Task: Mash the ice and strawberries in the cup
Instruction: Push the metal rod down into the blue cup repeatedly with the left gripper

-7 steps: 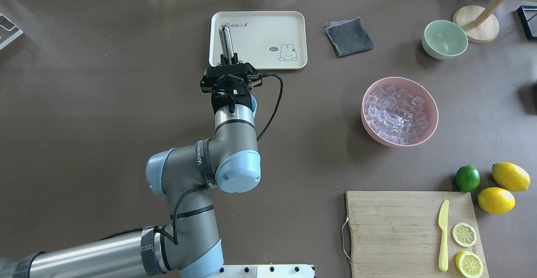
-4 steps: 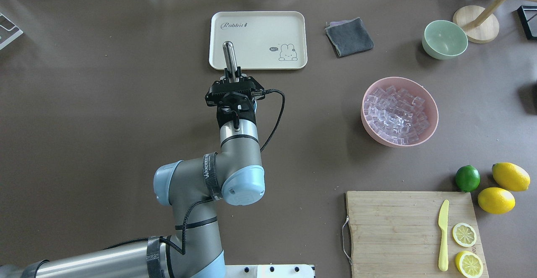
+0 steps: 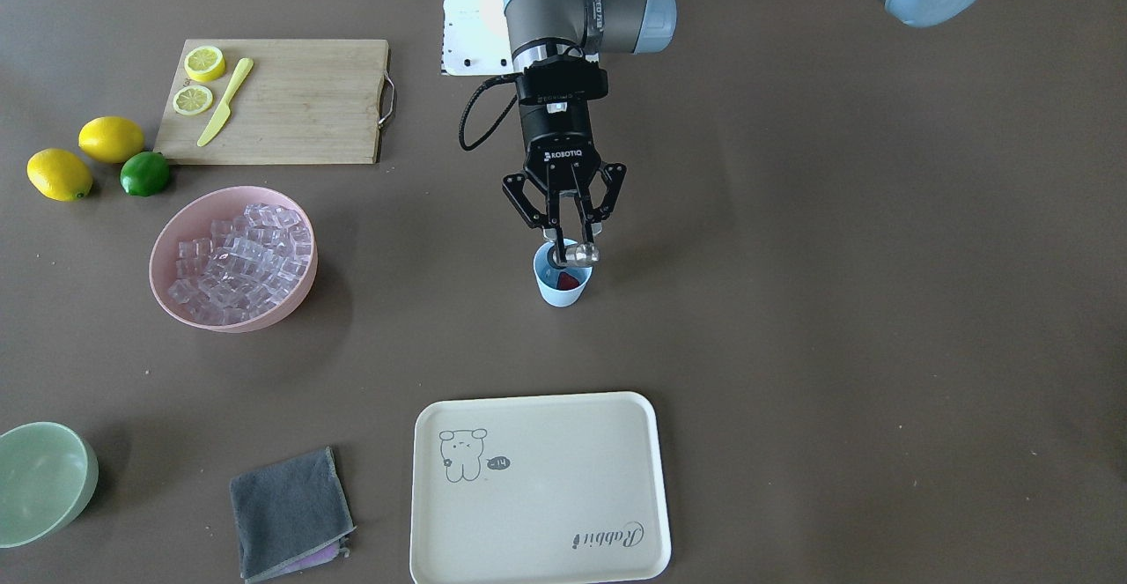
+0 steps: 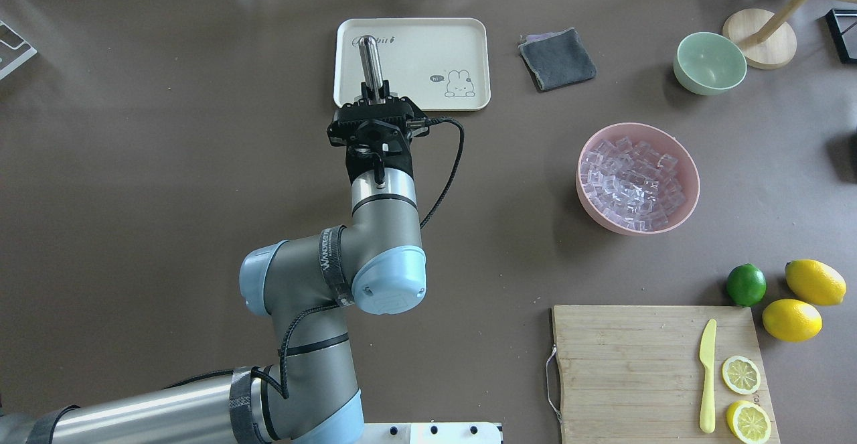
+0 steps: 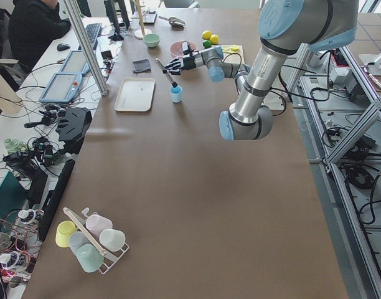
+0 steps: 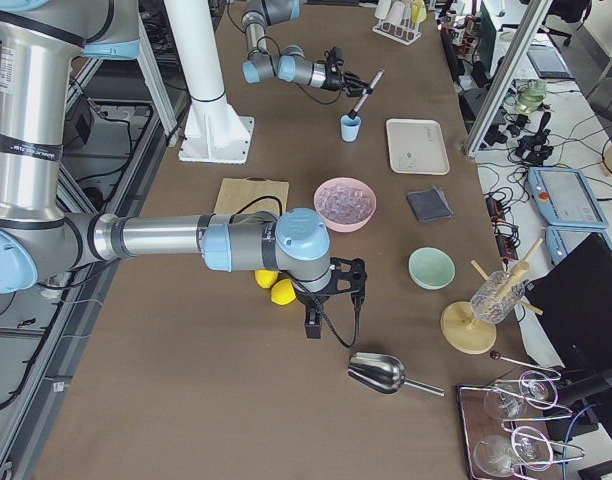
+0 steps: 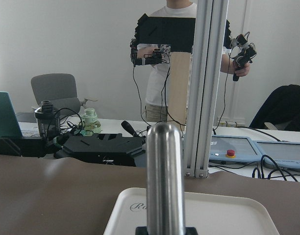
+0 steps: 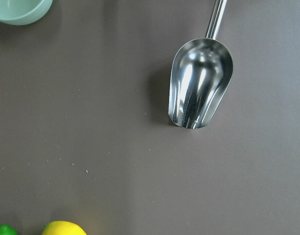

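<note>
Brown surface [image 3: 836, 302]: cup [image 3: 562, 292] at 12 o'clock from tray [image 3: 546, 478], front view, strawberry [image 3: 569, 282] inside; ice [image 3: 233, 258] in pink bowl [image 3: 157, 258] at 9 o'clock. Left jaws pinching muddler [image 4: 370, 62], tip just above cup, so likely mashing step. Next: press straight down. Right jaws: wide open, empty.

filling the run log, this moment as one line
step: mashing | left gripper: jaws shut on muddler, lower end just above cup | strawberry: in cup | ice: in pink bowl

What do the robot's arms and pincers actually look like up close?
The left arm is silver tubes joined by rounded light-blue caps, with black straps and a looping black cable. The left pincer is black, two-fingered, marked ROBOTIQ in white. The right arm looks the same; the right pincer is black too.
</note>
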Motion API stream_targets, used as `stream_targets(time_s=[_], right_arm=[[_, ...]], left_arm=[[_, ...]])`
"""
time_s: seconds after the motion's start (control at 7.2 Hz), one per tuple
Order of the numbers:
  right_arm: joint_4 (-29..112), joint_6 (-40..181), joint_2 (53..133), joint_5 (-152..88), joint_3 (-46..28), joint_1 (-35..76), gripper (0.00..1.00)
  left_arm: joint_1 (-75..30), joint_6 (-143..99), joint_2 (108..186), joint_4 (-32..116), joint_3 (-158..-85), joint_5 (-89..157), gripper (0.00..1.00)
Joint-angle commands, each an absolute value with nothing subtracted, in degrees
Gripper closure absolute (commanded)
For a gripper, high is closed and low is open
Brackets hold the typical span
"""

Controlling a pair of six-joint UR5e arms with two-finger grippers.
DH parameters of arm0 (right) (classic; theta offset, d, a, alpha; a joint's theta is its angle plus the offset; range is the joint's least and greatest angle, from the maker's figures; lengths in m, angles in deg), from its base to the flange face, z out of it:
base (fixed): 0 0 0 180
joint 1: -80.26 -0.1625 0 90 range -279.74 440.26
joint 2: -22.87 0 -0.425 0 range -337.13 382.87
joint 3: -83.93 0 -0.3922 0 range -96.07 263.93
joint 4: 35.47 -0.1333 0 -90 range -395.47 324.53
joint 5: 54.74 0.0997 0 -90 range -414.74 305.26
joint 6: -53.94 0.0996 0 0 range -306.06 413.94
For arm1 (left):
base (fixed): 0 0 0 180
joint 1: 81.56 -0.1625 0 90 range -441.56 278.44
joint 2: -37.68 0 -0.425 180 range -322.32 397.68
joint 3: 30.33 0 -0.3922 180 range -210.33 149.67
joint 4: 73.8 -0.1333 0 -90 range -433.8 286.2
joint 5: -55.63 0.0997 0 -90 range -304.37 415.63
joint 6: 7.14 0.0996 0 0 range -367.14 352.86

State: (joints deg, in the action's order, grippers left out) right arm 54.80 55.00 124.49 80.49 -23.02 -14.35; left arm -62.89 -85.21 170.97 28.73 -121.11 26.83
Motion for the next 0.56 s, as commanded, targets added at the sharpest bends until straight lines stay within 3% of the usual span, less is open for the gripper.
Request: stream_targets(time_s=[0.0,0.42], right_arm=[[54.8,55.0,124.47,80.52,-23.12,-14.31,0.0],[54.8,55.0,124.39,80.52,-23.12,-14.31,0.0]], left_arm=[[-63.27,-86.75,170.48,28.94,-119.99,26.98,0.77],[-65.29,-91.59,168.83,30.25,-115.76,27.33,0.77]])
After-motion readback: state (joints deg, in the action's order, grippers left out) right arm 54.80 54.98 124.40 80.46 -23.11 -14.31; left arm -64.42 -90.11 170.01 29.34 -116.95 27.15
